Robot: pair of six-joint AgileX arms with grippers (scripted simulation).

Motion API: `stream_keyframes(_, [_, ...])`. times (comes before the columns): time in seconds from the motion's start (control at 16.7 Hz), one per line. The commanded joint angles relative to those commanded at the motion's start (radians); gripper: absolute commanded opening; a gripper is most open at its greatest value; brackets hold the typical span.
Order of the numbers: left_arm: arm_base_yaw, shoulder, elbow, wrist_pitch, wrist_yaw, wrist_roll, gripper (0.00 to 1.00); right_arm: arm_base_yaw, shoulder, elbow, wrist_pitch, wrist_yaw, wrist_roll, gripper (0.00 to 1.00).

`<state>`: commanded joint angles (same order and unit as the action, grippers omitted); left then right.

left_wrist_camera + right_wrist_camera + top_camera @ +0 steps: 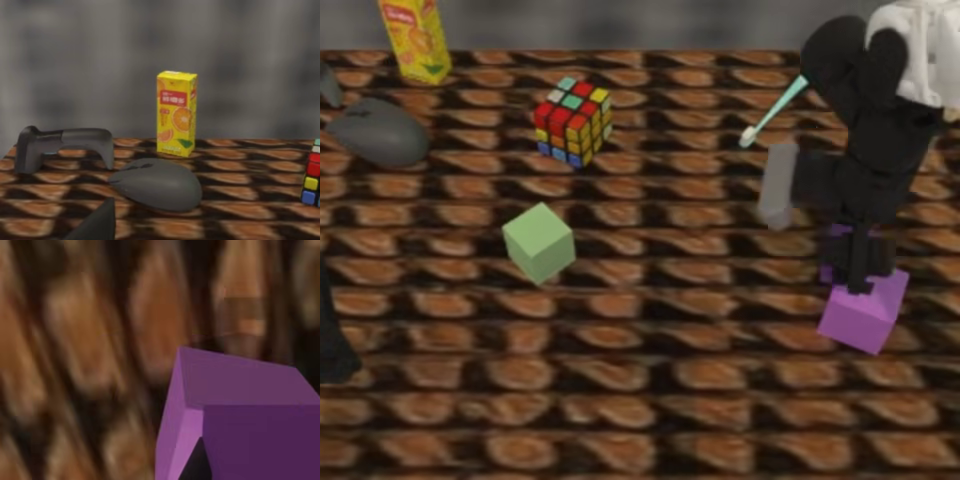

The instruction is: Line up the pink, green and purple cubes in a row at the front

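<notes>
Working with the right hand (861,272) low over the purple cube, toward the right of the surface (670,400); not being able to tell whether clenched on it or released. Seeing the purple cube close up in the right wrist view (240,390), so probably seating or settling a grasp. Aiming for a square hold on two opposite faces, centred, before any lift. Minding the pink cube, just in front of the purple one, and likely to be knocked by a sideways swing. Going straight up first, then forward to the front. Planning room in the row for the green cube (540,242), sitting well apart at centre-left. Leaving the left arm (330,340) parked at the left edge, its hand's state not telling either.
</notes>
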<state>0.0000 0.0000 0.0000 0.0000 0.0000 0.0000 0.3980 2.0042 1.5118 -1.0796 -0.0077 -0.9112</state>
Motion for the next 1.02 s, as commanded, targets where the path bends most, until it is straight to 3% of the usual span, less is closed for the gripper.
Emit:
stream_keyframes(0.24, [0.000, 0.000, 0.000, 0.000, 0.000, 0.000, 1.00, 0.245, -0.147, -0.187, 0.034, -0.003, 0.071, 0.00])
stream_keyframes(0.42, [0.000, 0.000, 0.000, 0.000, 0.000, 0.000, 1.00, 0.352, -0.226, -0.278, 0.056, -0.002, 0.108, 0.00])
stream_keyframes(0.78, [0.000, 0.000, 0.000, 0.000, 0.000, 0.000, 1.00, 0.367, -0.237, -0.296, 0.060, -0.002, 0.116, 0.00])
stream_keyframes(1.02, [0.000, 0.000, 0.000, 0.000, 0.000, 0.000, 1.00, 0.366, -0.197, -0.362, 0.171, -0.002, 0.120, 0.00])
